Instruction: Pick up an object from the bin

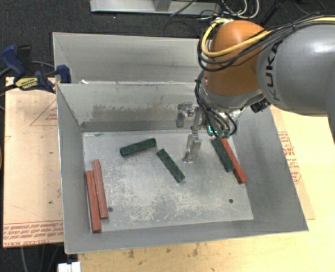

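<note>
The tool [190,153] is seen just beside the slanted dark green bar [171,165] lying mid-bin [156,211]; whether it is clenched or released cannot be told. If closed off-centre, the bar could be pushed aside.

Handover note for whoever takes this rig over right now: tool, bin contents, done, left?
Tool is down inside the bin, nothing seen in it, just right of the diagonal dark green bar.
Second green bar lies left of that; a green bar and red bar lie together at right; two red-brown bars at left.
Done: nothing lifted. Left: grasp one, lift out.
</note>
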Available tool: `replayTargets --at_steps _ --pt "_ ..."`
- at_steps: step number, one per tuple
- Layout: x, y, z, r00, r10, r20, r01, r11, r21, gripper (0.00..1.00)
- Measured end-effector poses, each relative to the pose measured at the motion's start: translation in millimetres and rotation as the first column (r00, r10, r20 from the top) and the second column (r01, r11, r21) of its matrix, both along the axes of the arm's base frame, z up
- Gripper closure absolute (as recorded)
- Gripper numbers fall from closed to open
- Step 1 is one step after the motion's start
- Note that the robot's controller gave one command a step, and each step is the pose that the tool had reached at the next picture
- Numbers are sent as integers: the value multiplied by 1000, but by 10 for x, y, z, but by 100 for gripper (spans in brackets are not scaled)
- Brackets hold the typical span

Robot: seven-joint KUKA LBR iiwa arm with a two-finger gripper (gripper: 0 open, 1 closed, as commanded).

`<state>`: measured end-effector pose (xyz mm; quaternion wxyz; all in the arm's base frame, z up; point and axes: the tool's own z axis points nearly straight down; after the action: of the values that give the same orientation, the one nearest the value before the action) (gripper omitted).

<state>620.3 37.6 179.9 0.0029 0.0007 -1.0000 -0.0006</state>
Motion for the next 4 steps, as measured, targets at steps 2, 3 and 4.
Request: replayTargets --at_steps 2,3,4 --pt "59 874 -1068 991 -137 6 137 991 2 0" --pt "75 844 -1046 990 -142 8 142 990 1 100" --pt "-192 758 -956 1000 12 6 -12 1000 -1 100"
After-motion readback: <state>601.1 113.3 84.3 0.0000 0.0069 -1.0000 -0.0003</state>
